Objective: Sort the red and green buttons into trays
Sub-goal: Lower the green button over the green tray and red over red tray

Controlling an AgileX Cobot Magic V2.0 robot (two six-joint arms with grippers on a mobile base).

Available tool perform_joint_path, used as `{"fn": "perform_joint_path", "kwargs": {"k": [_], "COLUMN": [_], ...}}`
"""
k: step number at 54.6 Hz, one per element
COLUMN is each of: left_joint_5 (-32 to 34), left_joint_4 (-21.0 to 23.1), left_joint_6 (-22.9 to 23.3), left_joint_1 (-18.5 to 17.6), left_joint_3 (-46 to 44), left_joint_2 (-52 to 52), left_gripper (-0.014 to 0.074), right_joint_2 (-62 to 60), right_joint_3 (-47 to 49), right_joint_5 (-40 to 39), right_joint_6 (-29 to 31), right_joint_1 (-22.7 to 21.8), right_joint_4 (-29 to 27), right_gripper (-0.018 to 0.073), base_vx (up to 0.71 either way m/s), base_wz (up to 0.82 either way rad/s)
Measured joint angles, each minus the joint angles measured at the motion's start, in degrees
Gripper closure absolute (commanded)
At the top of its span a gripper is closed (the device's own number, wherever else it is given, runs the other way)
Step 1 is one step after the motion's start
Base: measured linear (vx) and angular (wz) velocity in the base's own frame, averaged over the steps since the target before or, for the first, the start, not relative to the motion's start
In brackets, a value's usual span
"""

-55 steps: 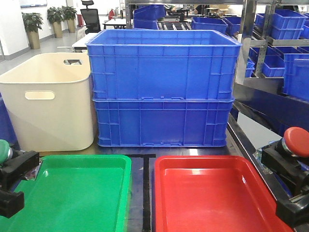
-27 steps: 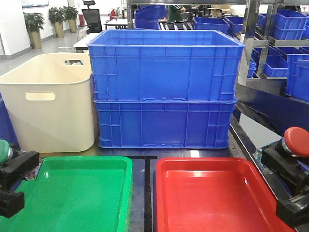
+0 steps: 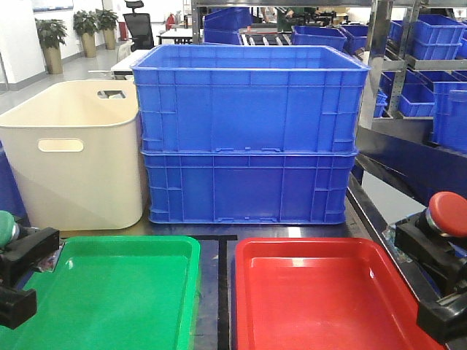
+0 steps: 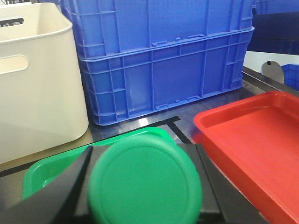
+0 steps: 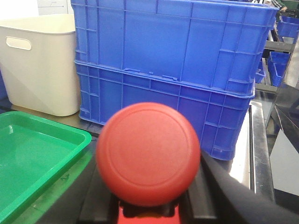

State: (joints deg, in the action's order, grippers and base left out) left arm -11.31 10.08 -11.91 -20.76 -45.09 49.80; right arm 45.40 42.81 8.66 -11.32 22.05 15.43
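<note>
My left gripper [image 3: 14, 273] is shut on the green button [image 3: 6, 226] at the left edge, just left of the green tray [image 3: 117, 292]. In the left wrist view the green button's cap [image 4: 145, 179] fills the gap between the black fingers [image 4: 60, 191], in front of the far end of the green tray [image 4: 39, 170]. My right gripper [image 3: 438, 273] is shut on the red button [image 3: 449, 213], over the right rim of the red tray [image 3: 314, 292]. In the right wrist view the red button's cap [image 5: 148, 153] sits between the fingers [image 5: 224, 186]. Both button bases are mostly hidden.
Two stacked blue crates [image 3: 248, 131] stand behind the trays, with a cream tub [image 3: 73, 153] to their left. Shelving with more blue bins [image 3: 430, 65] rises on the right. A black tape line [image 3: 222, 292] runs between the trays.
The front view's background drifted slightly to the right a second ago, then held still. Both grippers and their buttons stay where they were.
</note>
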Motion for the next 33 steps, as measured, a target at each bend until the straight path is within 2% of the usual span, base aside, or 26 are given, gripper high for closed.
{"fn": "perform_joint_path", "kwargs": {"k": [33], "left_joint_5": [0.00], "left_joint_4": [0.00], "left_joint_6": [0.00], "left_joint_1": [0.00], "left_joint_3": [0.00], "left_joint_2": [0.00], "left_gripper": [0.0599], "right_joint_2": [0.00], "right_joint_3": [0.00], "right_joint_5": [0.00], "right_joint_6": [0.00], "right_joint_1": [0.00], "right_joint_4": [0.00], "right_gripper": [0.0568], "base_vx": [0.00], "base_wz": [0.00]}}
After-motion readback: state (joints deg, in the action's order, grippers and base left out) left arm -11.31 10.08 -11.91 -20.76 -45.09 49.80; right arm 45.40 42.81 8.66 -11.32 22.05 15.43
